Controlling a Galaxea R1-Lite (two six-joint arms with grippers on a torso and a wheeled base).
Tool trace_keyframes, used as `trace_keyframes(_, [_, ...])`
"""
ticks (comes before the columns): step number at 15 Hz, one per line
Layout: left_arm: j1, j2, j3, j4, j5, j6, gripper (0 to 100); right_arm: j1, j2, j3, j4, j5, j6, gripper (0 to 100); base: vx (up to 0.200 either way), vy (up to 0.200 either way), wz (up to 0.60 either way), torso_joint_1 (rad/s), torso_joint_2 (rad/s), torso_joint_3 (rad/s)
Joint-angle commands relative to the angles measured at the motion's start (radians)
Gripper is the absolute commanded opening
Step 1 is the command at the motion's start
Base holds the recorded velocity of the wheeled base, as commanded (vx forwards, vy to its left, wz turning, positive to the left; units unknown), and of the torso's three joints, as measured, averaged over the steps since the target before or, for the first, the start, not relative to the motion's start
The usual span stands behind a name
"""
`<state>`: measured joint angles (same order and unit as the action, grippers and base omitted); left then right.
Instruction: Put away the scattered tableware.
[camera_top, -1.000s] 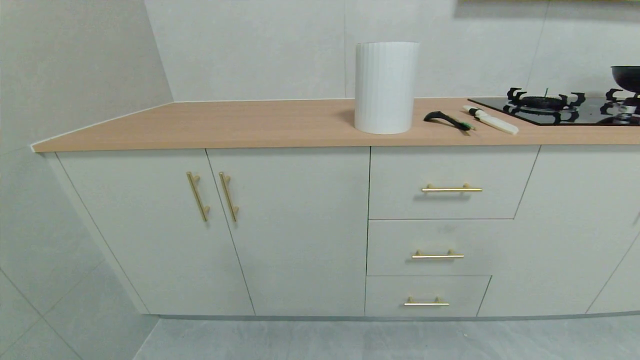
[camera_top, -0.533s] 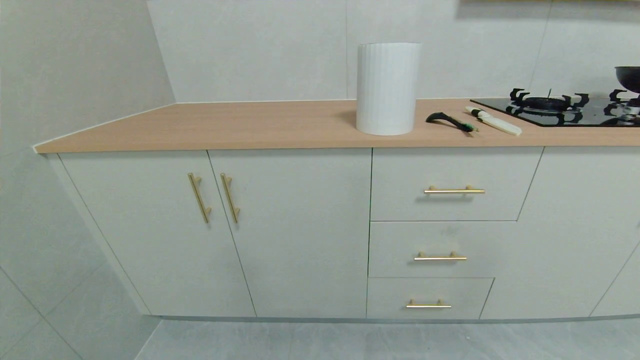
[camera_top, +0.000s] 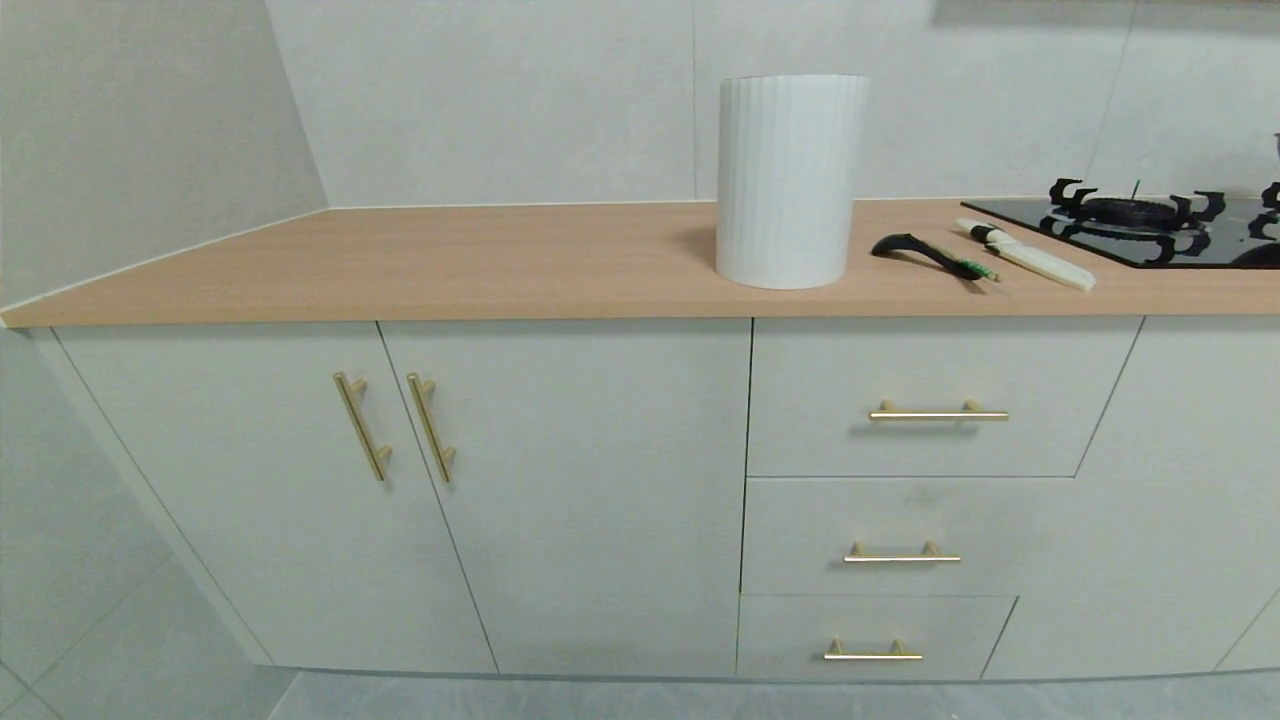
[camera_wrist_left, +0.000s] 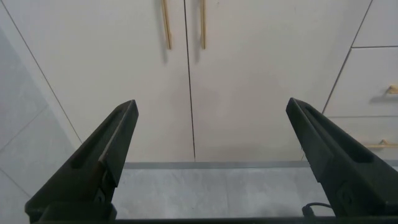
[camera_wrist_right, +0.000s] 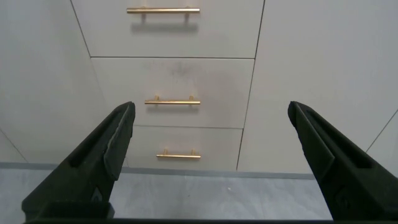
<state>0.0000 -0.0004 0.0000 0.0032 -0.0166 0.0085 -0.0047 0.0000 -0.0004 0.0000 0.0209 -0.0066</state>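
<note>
On the wooden countertop (camera_top: 450, 265) stands a tall white ribbed holder (camera_top: 790, 180). Right of it lie a black-handled utensil (camera_top: 925, 253) with a green tip and a white knife (camera_top: 1030, 264) with a black band. My left gripper (camera_wrist_left: 211, 121) is open, low before the double cabinet doors (camera_wrist_left: 186, 74). My right gripper (camera_wrist_right: 208, 121) is open too, facing the lower drawers (camera_wrist_right: 174, 93). Neither holds anything.
A black gas hob (camera_top: 1150, 225) with pan supports sits at the counter's right end. Below the counter are two cabinet doors with gold handles (camera_top: 395, 425) and three drawers with gold handles (camera_top: 938, 412). A wall closes the left side. Grey floor tiles (camera_wrist_left: 205, 193) lie under the grippers.
The whole head view has shifted: the cabinet and counter look larger and closer, so the camera has moved toward them. The tableware on the counter lies where it was.
</note>
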Motion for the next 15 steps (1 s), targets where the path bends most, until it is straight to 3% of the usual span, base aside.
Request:
trace_keyframes(1, [0.0, 0.0, 0.0, 0.0, 0.0, -0.001, 100, 0.0, 0.002, -0.001, 0.0, 0.001, -0.003, 100, 0.0, 0.0, 0.0, 0.0, 0.0, 0.0])
trace_keyframes(8, [0.0, 0.0, 0.0, 0.0, 0.0, -0.001, 100, 0.0, 0.002, -0.01, -0.002, 0.001, -0.003, 100, 0.0, 0.0, 0.0, 0.0, 0.0, 0.0])
trace_keyframes(9, [0.0, 0.0, -0.002, 0.0, 0.0, -0.002, 100, 0.003, 0.005, -0.078, -0.005, 0.002, 0.019, 100, 0.0, 0.0, 0.0, 0.0, 0.0, 0.0])
trace_keyframes(10, [0.0, 0.0, 0.0, 0.0, 0.0, -0.001, 100, 0.011, 0.058, -0.167, 0.026, 0.017, 0.086, 100, 0.0, 0.0, 0.0, 0.0, 0.0, 0.0])
trace_keyframes(13, [0.0, 0.0, 0.0, 0.0, 0.0, -0.002, 100, 0.054, 0.287, -0.188, 0.061, 0.074, 0.046, 100, 0.0, 0.0, 0.0, 0.0, 0.0, 0.0])
trace_keyframes(15, [0.0, 0.0, 0.0, 0.0, 0.0, -0.002, 100, 0.086, 0.571, -0.243, 0.052, 0.077, 0.005, 100, 0.0, 0.0, 0.0, 0.0, 0.0, 0.0])
